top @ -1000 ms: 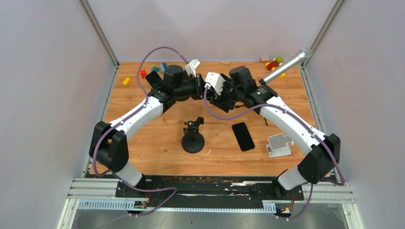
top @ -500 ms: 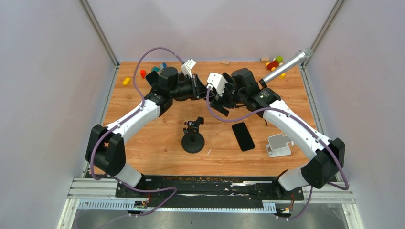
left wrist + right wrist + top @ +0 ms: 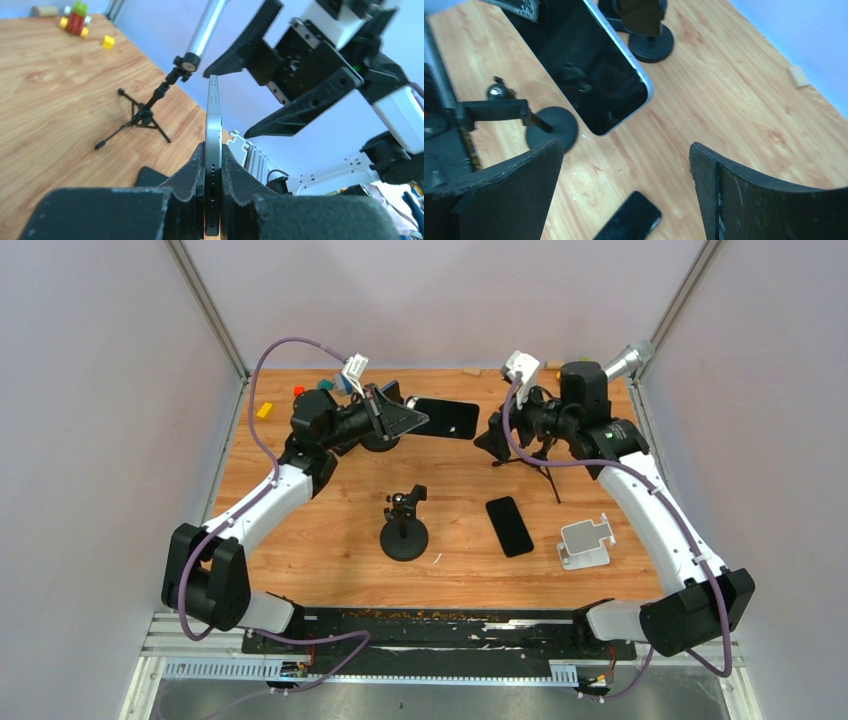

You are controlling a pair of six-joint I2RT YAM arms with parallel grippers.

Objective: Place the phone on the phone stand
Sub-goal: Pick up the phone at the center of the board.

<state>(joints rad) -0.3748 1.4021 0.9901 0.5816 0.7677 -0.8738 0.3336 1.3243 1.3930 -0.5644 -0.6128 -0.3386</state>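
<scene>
Carrying the slim black phone with the silver rim (image 3: pixel 445 418) by one short end looks like the main hazard. The left gripper (image 3: pixel 398 421) is clamped across its two faces near that end only, so most of the slab juts out unsupported. A quick swing or a nudge could make it pivot or slide out of the pads and drop onto the wooden table (image 3: pixel 320 530). The right gripper (image 3: pixel 493 436) hangs spread wide with nothing in it, just beside the phone's free end, so a careless move by either arm could knock the phone. The small black tripod (image 3: pixel 545 468) under that arm could also be tipped. Relative to the black round-based clamp stand (image 3: pixel 404 532) in the middle of the table, the held phone is in the air well behind it and a little to the right. A second flat black phone (image 3: pixel 509 526) lies on the table just right of that stand, and a white bent-plate stand (image 3: pixel 585 542) sits further right. Which holder is meant I cannot tell.
</scene>
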